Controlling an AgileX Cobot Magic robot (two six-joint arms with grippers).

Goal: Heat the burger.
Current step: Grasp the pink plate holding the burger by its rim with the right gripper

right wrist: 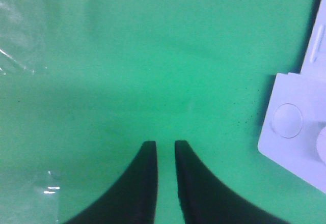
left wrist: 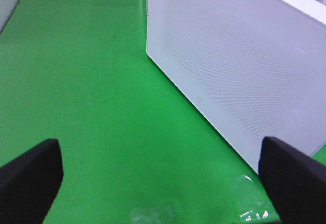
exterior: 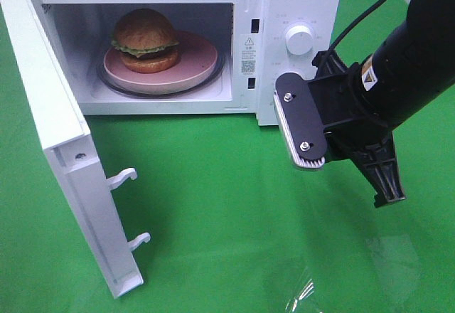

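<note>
Sitting on its plate (exterior: 200, 62), burger (exterior: 144, 39) clears microwave's (exterior: 298, 0) doorway edge.

- Burger (exterior: 145, 39): golden-brown bun, green lettuce, dark brown patty.
- Plate (exterior: 199, 58): pink.
- Microwave (exterior: 306, 3): white, fine dotted mesh on its side.
- Tabletop (exterior: 227, 220): bright green.
- Right end effector (right wrist: 165, 145): black.

On my feed the round burger (exterior: 146, 32) shows a glossy golden-brown bun; the pink round plate (exterior: 199, 64) looks smooth, faintly shiny; the white microwave oven (exterior: 298, 0) is smooth, one wall finely dotted; the desk's green cloth (exterior: 227, 213) is matt.
</note>
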